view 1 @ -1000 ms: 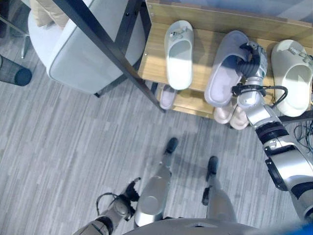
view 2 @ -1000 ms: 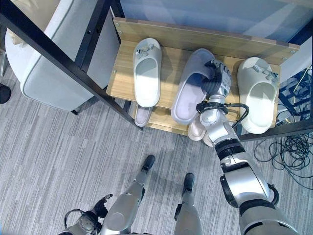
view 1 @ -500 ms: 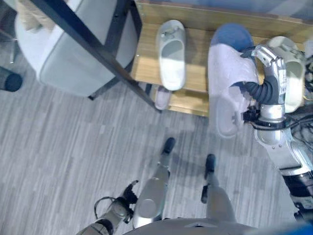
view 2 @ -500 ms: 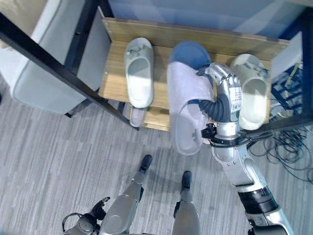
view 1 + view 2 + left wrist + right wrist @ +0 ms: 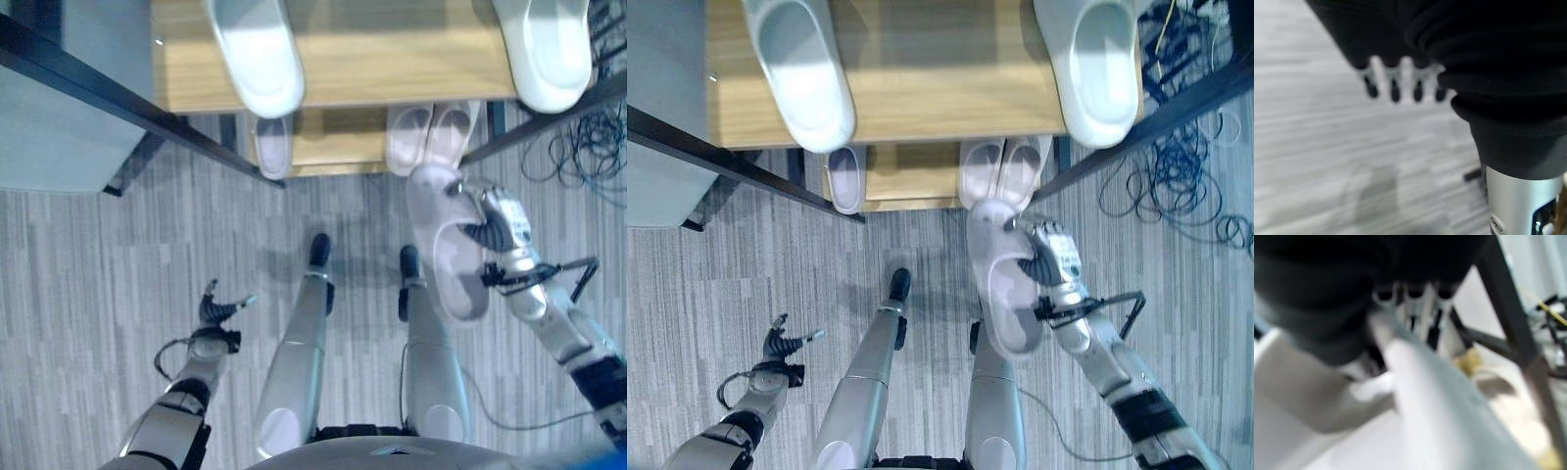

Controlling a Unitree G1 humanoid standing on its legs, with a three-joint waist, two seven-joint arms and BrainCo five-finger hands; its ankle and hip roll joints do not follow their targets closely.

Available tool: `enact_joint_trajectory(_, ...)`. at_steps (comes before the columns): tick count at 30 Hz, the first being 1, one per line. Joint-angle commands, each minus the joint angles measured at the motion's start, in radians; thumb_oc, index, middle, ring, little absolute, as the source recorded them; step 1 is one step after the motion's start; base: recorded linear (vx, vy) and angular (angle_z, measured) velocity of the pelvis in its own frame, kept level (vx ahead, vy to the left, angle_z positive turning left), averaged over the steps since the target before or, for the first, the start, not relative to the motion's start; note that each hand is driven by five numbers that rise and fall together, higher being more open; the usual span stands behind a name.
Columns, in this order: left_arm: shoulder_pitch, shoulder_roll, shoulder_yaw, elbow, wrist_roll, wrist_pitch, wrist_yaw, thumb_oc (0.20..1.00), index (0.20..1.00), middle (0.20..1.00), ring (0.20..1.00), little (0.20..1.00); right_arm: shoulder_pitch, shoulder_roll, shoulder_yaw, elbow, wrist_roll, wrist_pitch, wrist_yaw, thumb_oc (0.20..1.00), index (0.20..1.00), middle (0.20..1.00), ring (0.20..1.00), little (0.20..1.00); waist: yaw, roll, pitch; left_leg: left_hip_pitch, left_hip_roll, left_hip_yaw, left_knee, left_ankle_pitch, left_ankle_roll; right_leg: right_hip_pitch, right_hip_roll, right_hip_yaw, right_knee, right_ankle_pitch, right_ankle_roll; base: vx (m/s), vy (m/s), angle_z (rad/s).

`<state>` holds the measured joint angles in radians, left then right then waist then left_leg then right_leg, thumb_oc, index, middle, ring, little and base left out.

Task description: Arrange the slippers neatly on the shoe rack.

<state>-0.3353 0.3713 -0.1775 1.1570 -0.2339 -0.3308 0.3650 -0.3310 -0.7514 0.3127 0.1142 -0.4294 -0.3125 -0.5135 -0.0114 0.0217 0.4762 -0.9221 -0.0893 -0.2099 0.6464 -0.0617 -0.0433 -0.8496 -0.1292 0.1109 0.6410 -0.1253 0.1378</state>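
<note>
Right hand (image 5: 1050,262) gripping lilac slipper (image 5: 1004,279), above floor

Light falls evenly and fairly brightly from overhead, with a cool bluish cast over the grey wood-grain plank floor (image 5: 98,255). The light wooden top shelf of the shoe rack (image 5: 940,69) carries a darker band of shade along its far edge, and the two white clog slippers on it (image 5: 803,69) glow pale without hard glare. Soft shadows lie on the floor just in front of the rack's near edge. Both eye views are slightly smeared, and the straight black metal frame bars (image 5: 118,108) lean outward toward the picture edges. The right wrist view is heavily blurred: the pale lilac slipper (image 5: 1440,401) is an unfocused mass. The left wrist view shows the floor streaked and soft.
</note>
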Motion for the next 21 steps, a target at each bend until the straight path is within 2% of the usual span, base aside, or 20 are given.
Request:
enact_joint_trajectory(1,0.029,0.012,0.023,-0.066,-0.07,-0.055,0.068,1.0,1.0,1.0,1.0,1.0,-0.082,-0.059,-0.001,-0.085,0.057,-0.054,-0.038,0.2,0.2,0.2,0.2,0.2,0.033,0.02,-0.009,-0.062,-0.008,-0.045,0.07,-0.117,0.013,-0.054,0.024,-0.015,0.094,-0.145,-0.046,0.06,-0.005,0.12)
enact_joint_trajectory(3,0.017,0.001,0.013,-0.086,-0.079,-0.07,0.094,1.0,1.0,1.0,1.0,1.0,-0.157,-0.086,0.034,-0.031,0.028,-0.044,-0.065,0.2,0.2,0.2,0.2,0.2,0.049,0.027,-0.019,-0.179,-0.021,-0.047,0.184,-0.149,0.023,-0.18,0.031,-0.014,0.225,-0.187,-0.047,0.07,0.028,0.21)
enact_joint_trajectory(4,0.017,0.001,0.014,-0.086,-0.079,-0.07,0.094,1.0,1.0,1.0,1.0,1.0,-0.16,-0.086,0.037,-0.028,0.028,-0.045,-0.067,0.2,0.2,0.2,0.2,0.2,0.048,0.026,-0.023,-0.186,-0.022,-0.046,0.19,-0.152,0.023,-0.187,0.031,-0.013,0.231,-0.19,-0.047,0.05,0.051,0.01)
enact_joint_trajectory(6,0.008,-0.002,0.011,-0.081,-0.112,-0.071,0.101,1.0,1.0,1.0,1.0,1.0,-0.216,-0.078,0.056,0.013,0.042,-0.032,-0.087,0.2,0.2,0.2,0.2,0.2,0.055,0.031,-0.024,-0.253,-0.034,-0.038,0.267,-0.179,0.03,-0.262,0.039,-0.007,0.32,-0.222,-0.05,0.05,0.038,-0.01)
enact_joint_trajectory(7,-0.007,0.013,0.035,-0.045,-0.169,-0.076,0.092,1.0,1.0,1.0,1.0,1.0,-0.296,-0.066,0.077,0.046,0.07,-0.025,-0.096,0.2,0.2,0.2,0.2,0.2,0.062,0.032,-0.02,-0.334,-0.048,-0.03,0.352,-0.2,0.032,-0.342,0.04,-0.006,0.408,-0.243,-0.055,0.06,0.025,0.16)
enact_joint_trajectory(8,-0.008,0.014,0.037,-0.043,-0.17,-0.076,0.091,1.0,1.0,1.0,1.0,1.0,-0.3,-0.066,0.079,0.048,0.07,-0.025,-0.096,0.2,0.2,0.2,0.2,0.2,0.061,0.031,-0.023,-0.341,-0.049,-0.029,0.358,-0.202,0.032,-0.349,0.04,-0.005,0.413,-0.246,-0.055,0.07,0.031,0.2)
enact_joint_trajectory(9,-0.031,0.039,0.062,-0.022,-0.223,-0.08,0.089,1.0,1.0,1.0,1.0,1.0,-0.391,-0.057,0.118,0.094,0.097,-0.014,-0.103,0.2,0.2,0.2,0.2,0.2,0.072,0.033,-0.024,-0.416,-0.066,-0.025,0.438,-0.222,0.032,-0.425,0.04,0.004,0.498,-0.272,-0.061,0.06,0.022,0.16)
enact_joint_trajectory(11,-0.035,0.049,0.075,-0.012,-0.249,-0.082,0.087,1.0,1.0,1.0,1.0,1.0,-0.433,-0.056,0.134,0.117,0.096,-0.004,-0.11,0.2,0.2,0.2,0.2,0.2,0.074,0.034,-0.026,-0.469,-0.073,-0.025,0.488,-0.24,0.034,-0.473,0.037,0.003,0.546,-0.286,-0.064,0.06,0.018,0.08)
enact_joint_trajectory(13,-0.048,0.075,0.095,0.001,-0.301,-0.087,0.087,1.0,1.0,1.0,1.0,1.0,-0.541,-0.041,0.167,0.167,0.116,0.017,-0.125,0.2,0.2,0.2,0.2,0.2,0.09,0.041,-0.032,-0.564,-0.088,-0.026,0.593,-0.268,0.035,-0.57,0.038,0.011,0.665,-0.315,-0.071,0.11,0.054,0.06)
enact_joint_trajectory(15,-0.052,0.077,0.09,0.0,-0.307,-0.084,0.082,1.0,1.0,1.0,1.0,1.0,-0.585,-0.04,0.179,0.187,0.122,0.025,-0.131,0.2,0.2,0.2,0.2,0.2,0.098,0.043,-0.036,-0.589,-0.095,-0.021,0.629,-0.282,0.037,-0.597,0.033,0.015,0.702,-0.333,-0.075,0.13,0.056,0.08)
enact_joint_trajectory(16,-0.045,0.075,0.085,-0.004,-0.313,-0.085,0.083,1.0,1.0,1.0,1.0,1.0,-0.659,-0.024,0.191,0.239,0.136,0.036,-0.145,0.2,0.2,0.2,0.2,0.2,0.11,0.049,-0.037,-0.641,-0.108,-0.012,0.696,-0.302,0.04,-0.648,0.033,0.025,0.776,-0.348,-0.08,0.17,0.072,0.05)
enact_joint_trajectory(21,-0.017,0.065,0.049,-0.01,-0.317,-0.084,0.064,1.0,1.0,1.0,1.0,1.0,-0.841,-0.008,0.252,0.363,0.204,0.052,-0.147,0.2,0.2,0.2,0.2,0.2,0.134,0.048,0.001,-0.648,-0.132,-0.002,0.76,-0.33,0.036,-0.674,0.026,0.051,0.866,-0.374,-0.097,0.09,0.049,0.06)
